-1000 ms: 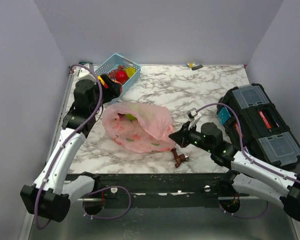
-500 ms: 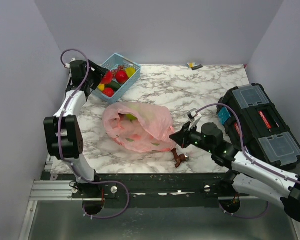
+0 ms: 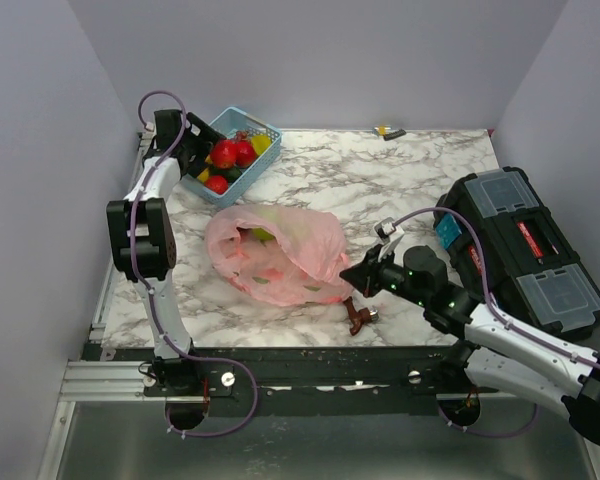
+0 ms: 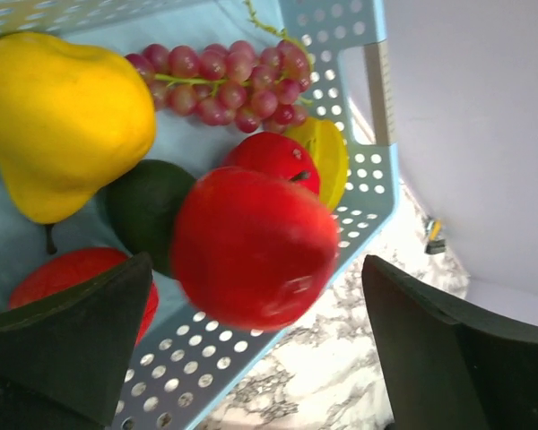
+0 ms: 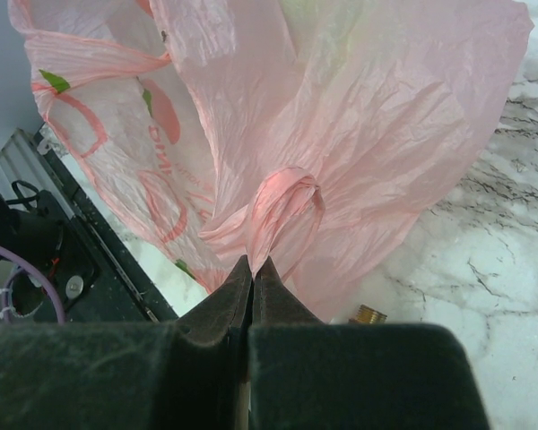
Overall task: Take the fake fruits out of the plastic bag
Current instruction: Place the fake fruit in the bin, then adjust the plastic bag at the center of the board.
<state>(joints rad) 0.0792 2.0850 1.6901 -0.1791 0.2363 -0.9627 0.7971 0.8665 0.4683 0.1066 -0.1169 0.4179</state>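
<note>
Left gripper (image 3: 205, 158) spread wide over blue basket (image 3: 263, 130) in far left corner of tabletop (image 3: 380, 180), red fake fruit (image 4: 251, 246) untouched between its fingers, right gripper (image 5: 252, 269) clamped on pink plastic bag (image 3: 280, 250) by its handle, mid-tabletop.

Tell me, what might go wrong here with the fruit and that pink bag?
The red fruit under the open left hand sits atop other fruits, close to the basket rim; it might roll out onto the table. The right hand pinches only the thin twisted handle of the plastic bag; it could slip or tear, letting the bag sag shut over the yellow-green fruit inside.
</note>
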